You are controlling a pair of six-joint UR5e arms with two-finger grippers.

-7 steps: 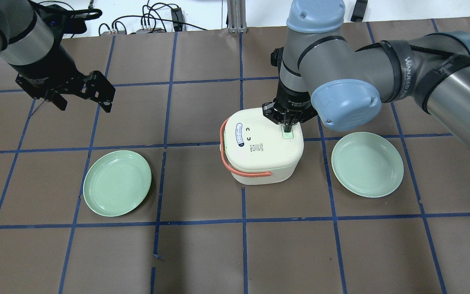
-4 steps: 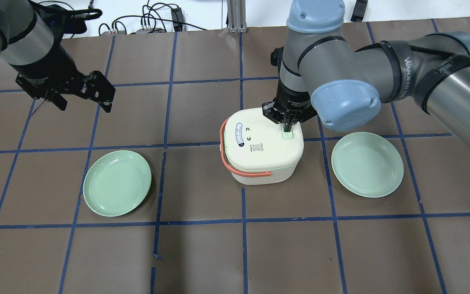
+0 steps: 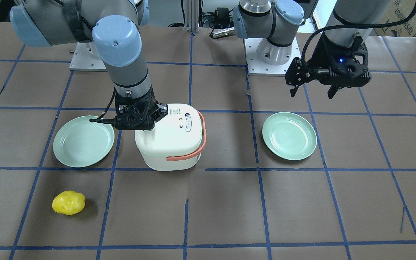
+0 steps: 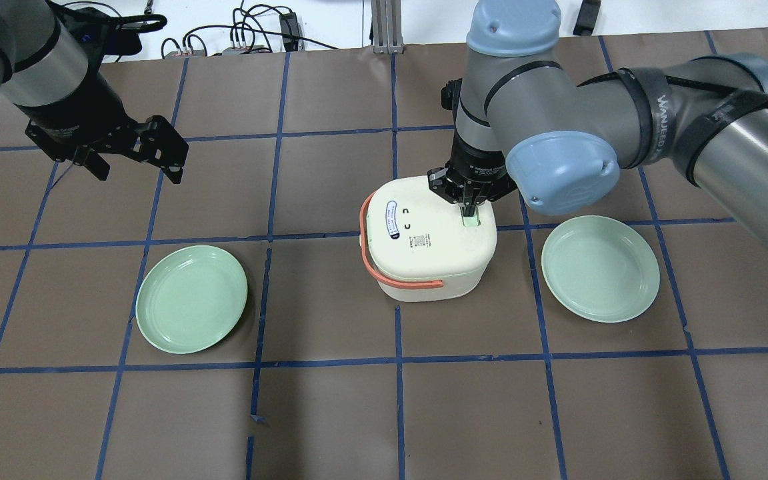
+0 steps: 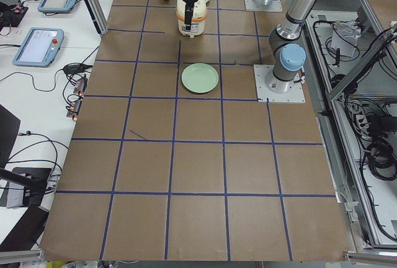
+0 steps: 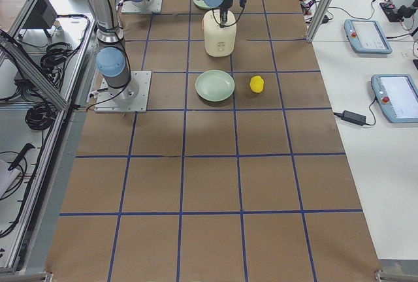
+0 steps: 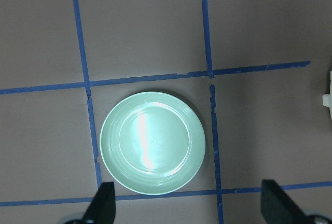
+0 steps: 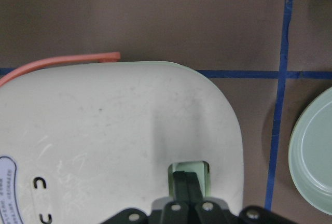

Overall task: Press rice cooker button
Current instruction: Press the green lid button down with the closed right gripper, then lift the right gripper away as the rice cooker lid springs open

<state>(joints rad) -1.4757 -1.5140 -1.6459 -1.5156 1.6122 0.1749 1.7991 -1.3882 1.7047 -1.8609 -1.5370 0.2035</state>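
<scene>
A: Where's your rice cooker [image 4: 427,247]?
B: Middle of the counter [image 4: 331,413]. Your right jaws are pinched together, tips on its green button [image 8: 189,167].
A: And your left jaws?
B: Spread wide, holding nothing, hovering near a green plate [image 7: 153,143].

Robot lab: taped-grid table [image 6: 209,184], teach pendants [image 6: 395,97].

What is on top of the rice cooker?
The right tool, shut, points down onto the pale green button at the edge of the lid; a label shows too. The tool covers part of the button, so its travel is hidden.
</scene>
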